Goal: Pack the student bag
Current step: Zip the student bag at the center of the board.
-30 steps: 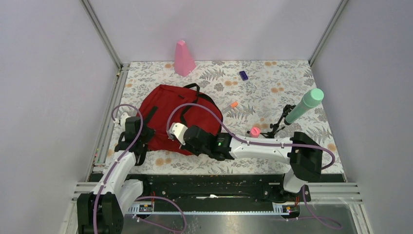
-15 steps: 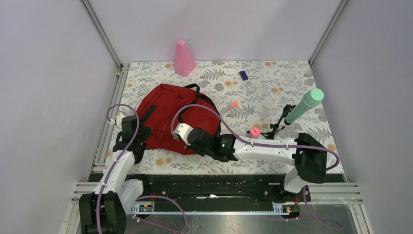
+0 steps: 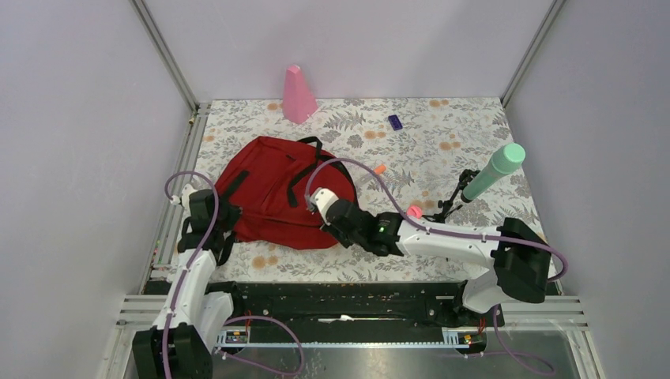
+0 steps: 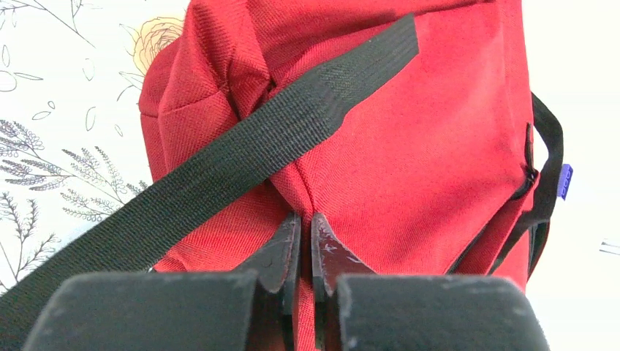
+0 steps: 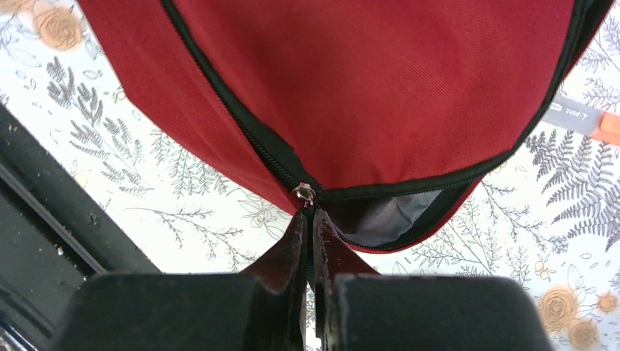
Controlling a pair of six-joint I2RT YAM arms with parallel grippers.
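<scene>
The student bag [image 3: 272, 193] is a dark red backpack lying flat at the table's left, with black straps [image 4: 241, 157] across it. My left gripper [image 3: 229, 215] is shut on a fold of red fabric [image 4: 305, 212] at the bag's left edge. My right gripper [image 3: 325, 219] is shut on the zipper pull [image 5: 303, 193] at the bag's near right edge. To the right of the slider the zipper gapes and shows grey lining [image 5: 387, 216]; to its left the zipper is closed.
An orange marker [image 3: 380, 169] lies just right of the bag, also in the right wrist view [image 5: 585, 121]. A pink round item [image 3: 414, 212], a green cylinder [image 3: 496, 169] on a black stand, a purple block [image 3: 395, 121] and a pink cone [image 3: 299, 95] sit farther off.
My right gripper has moved right along the bag's near edge with the zipper pull. My left gripper has shifted slightly left, holding the fabric, and the bag is stretched out.
</scene>
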